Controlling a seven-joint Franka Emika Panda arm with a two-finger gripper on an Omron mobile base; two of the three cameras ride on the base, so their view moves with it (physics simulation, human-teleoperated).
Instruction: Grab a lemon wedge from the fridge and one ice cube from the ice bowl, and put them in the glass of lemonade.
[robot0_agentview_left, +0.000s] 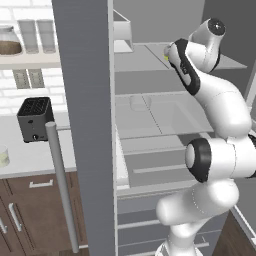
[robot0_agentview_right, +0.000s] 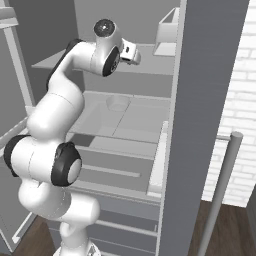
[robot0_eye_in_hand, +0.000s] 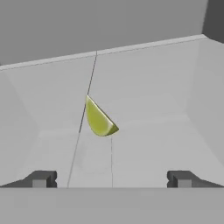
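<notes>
- The lemon wedge (robot0_eye_in_hand: 100, 119) lies on a shelf (robot0_agentview_left: 145, 59) inside the fridge (robot0_agentview_left: 87, 125), ahead of the fingers (robot0_eye_in_hand: 41, 178).
- The toaster (robot0_agentview_left: 35, 119) sits on the tabletop (robot0_agentview_left: 35, 155), left of the fridge.
- The glass of lemonade (robot0_agentview_left: 3, 156) stands before the toaster.

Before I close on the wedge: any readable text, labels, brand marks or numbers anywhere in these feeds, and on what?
None readable in any view.
The fridge door and shelves are plain grey, unmarked.
The toaster has a small knob on its front but no legible lettering.
The jar and the glasses on the wall shelf carry no labels.
The lemon wedge and the gripper bear no markings.
</notes>
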